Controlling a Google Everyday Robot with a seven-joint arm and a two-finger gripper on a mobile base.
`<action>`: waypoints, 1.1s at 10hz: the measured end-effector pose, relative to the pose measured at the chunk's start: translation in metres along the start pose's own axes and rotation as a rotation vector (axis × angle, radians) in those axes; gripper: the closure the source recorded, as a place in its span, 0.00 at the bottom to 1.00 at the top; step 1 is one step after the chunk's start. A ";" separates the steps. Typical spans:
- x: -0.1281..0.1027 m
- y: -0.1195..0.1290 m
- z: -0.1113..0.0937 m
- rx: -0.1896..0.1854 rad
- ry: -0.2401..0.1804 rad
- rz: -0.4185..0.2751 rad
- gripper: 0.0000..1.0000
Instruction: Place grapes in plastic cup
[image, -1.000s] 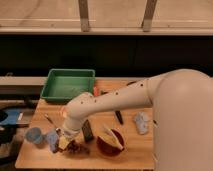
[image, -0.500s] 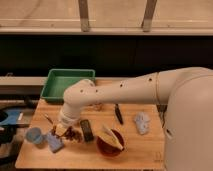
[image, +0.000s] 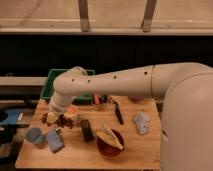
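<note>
The grapes (image: 61, 120) are a dark reddish-purple bunch at the left of the wooden table (image: 75, 157), right under my gripper (image: 57, 116). The gripper hangs from the cream arm that reaches in from the right, and the arm's wrist hides much of it. The light-blue plastic cup (image: 34, 135) stands upright near the table's front left corner, a short way in front of and left of the grapes. The orange-cream cup (image: 73, 111) stands just right of the gripper.
A blue packet (image: 54, 141) lies beside the blue cup. A dark can (image: 86, 130) lies on its side mid-table. A red bowl (image: 111, 143) holds a yellowish item. A black marker (image: 117, 114), a pale cloth (image: 141, 122) and a green tray (image: 49, 86) are farther off.
The gripper has moved back and to the left, away from the table's front edge. The dark bunch now shows farther back, under the gripper.
</note>
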 end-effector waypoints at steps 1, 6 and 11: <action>-0.016 -0.005 0.000 0.006 -0.014 -0.032 1.00; -0.089 -0.016 0.020 -0.024 -0.079 -0.151 1.00; -0.115 -0.013 0.035 -0.069 -0.110 -0.182 1.00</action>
